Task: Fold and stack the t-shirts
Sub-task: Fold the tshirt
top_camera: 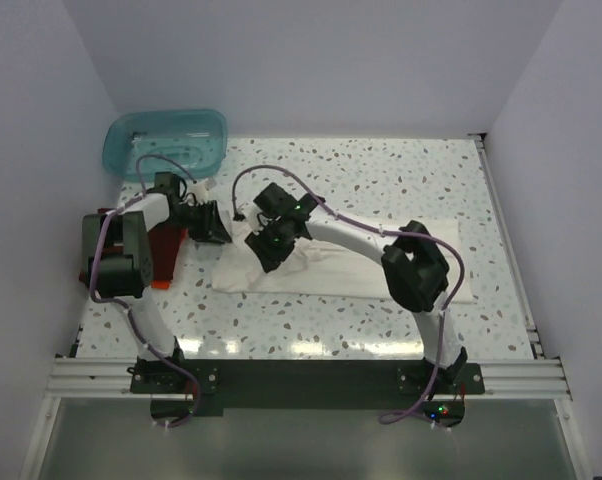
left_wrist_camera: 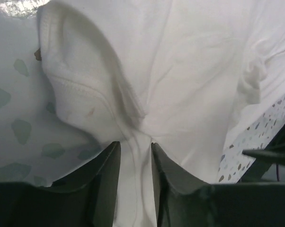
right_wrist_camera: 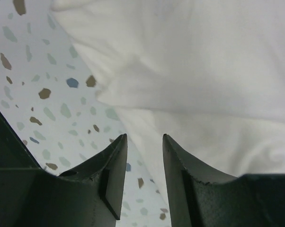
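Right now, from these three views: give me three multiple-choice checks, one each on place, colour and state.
1. Where is the teal tub?
A. far-left corner of the table
B. near-right corner
C. between the arm bases

2. What colour is the folded t-shirt under the left arm?
A. blue
B. dark red
C. green

3. What is the left hand doing?
A. wide open over bare table
B. part open over the white t-shirt
C. inside the tub

Key:
1 A: the top view shows the tub at the far left.
2 B: dark red shows beside the arm.
3 B: the left wrist view shows cloth loose below its parted fingers.
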Controlling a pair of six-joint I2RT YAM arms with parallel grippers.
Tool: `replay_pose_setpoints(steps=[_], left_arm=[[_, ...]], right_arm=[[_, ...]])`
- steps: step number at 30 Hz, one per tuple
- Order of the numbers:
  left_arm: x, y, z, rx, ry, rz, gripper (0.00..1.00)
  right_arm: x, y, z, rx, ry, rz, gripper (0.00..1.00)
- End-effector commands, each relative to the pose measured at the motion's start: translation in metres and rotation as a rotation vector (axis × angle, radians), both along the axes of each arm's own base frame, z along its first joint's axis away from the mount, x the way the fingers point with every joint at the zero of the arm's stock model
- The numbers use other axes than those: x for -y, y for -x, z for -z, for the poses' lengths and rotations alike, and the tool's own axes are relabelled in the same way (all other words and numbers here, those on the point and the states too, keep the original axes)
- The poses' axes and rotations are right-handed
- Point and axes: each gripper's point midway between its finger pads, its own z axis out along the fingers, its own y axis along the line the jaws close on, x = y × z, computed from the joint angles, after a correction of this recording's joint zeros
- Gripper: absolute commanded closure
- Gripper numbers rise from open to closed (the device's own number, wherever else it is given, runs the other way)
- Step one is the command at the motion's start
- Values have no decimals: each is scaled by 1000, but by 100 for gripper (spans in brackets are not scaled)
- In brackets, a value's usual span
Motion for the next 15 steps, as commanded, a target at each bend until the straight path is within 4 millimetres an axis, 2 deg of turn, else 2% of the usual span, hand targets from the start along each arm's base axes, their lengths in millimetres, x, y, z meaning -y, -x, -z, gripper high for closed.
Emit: replay_pose_setpoints(steps=[1,2,4,6,7,8,10,12,14,15], left_arm=[[1,-16,-59,232,87,54,61],[-1,-15,-65,244,91,61,58],[-4,-12,-76,294,83,89,57],[-7,-5,-81,310,81,101,54],[-6,-2,-88,371,80,154,53],[-3,8,-88,373,89,192,53],[3,18,-99,479,102,309,53],[15,34,-101,510,108,408,52],[23,45,-100,592,57,526,50],[34,55,-102,649,25,631,49]], right_arm=[[38,-26,-53,10,-105,50,61],[54,-30,-48,2,-89,58,62],[68,-33,-52,30,-82,63,62],[86,-33,-40,30,-26,59,66],[92,-34,-35,24,-7,68,67],[99,-33,-27,4,21,83,68],[106,-35,-19,-13,39,114,70],[109,-36,-15,-24,54,144,70],[113,-39,-7,-26,71,168,68],[113,-39,-2,-33,80,176,65]])
